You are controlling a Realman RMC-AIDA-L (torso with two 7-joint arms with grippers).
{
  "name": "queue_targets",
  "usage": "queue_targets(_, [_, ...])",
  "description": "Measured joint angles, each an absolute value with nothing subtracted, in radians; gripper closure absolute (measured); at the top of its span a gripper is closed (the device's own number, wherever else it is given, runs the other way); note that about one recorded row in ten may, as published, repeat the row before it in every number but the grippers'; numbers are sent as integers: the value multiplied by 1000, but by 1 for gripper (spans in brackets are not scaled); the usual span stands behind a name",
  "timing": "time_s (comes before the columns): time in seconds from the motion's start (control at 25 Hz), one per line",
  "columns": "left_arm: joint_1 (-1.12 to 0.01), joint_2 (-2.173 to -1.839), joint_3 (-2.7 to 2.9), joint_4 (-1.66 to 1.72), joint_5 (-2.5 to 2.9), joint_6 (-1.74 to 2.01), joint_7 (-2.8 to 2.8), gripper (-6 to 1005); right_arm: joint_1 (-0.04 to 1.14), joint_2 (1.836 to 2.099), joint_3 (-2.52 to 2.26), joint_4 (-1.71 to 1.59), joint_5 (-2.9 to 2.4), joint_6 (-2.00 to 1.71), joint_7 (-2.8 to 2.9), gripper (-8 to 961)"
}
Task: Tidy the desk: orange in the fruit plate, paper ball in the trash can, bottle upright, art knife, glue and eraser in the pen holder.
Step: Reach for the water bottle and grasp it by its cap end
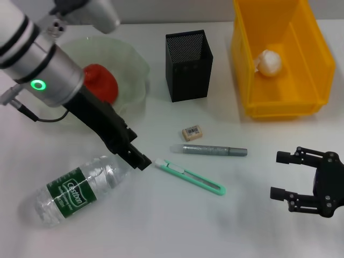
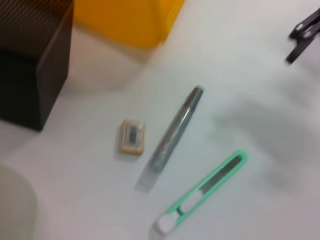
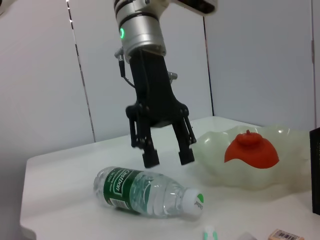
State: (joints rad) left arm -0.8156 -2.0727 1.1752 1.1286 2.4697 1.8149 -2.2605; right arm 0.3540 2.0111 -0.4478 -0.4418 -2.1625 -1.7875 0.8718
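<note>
- My left gripper (image 1: 141, 159) comes in from the upper left of the head frame and hangs just above the cap end of the bottle, fingers spread wide with nothing between them. The right wrist view shows that best: both fingers (image 3: 150, 157) point down over the bottle's shoulder, not touching it.
- The bottle (image 1: 78, 189) is lying on its side at lower left, green label up, cap pointing toward the middle of the desk.
- Behind my left arm, upper left, the orange (image 1: 102, 83) sits in the pale green fruit plate (image 1: 134, 64).
- Upper centre: the black mesh pen holder (image 1: 188, 65), upright, with nothing visible inside from here.
- Centre of the frame, all flat on the white desk (image 1: 161, 231): the eraser (image 1: 192, 133), just below it the glue stick (image 1: 209, 150) lying sideways, and below that the green art knife (image 1: 191, 177) on a diagonal, its tip close to my left fingertips.
- Upper right: the yellow bin (image 1: 279, 105) serving as the trash can, with the paper ball (image 1: 269, 62) inside it.
- Lower right: my right gripper (image 1: 285, 175) hovers off by itself, fingers apart and empty, well away from the desk items.
</note>
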Motion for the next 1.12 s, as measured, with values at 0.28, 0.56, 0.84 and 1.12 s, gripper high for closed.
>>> queue_targets(0.28, [-828,-2077,1323,1130,2521,1726,-2392,217,356,2013,-448,-442,-2161,-1790,871,190])
queue_targets(0.56, [-821,-2079,1419,1117,2546,1663,-2431,219,359,2014,-447,-442,-2160,-1790,872,189])
queue_targets(0.84, [-818,-2078,1470,1086,2551,1619,-2439,220,359,2014,-445,-442,-2159,-1790,872,189])
queue_targets(1.12, [-821,-2079,1487,1045,2572,1578,-2440,221,362,2014,-444,-442,-2154,-1790,873,188])
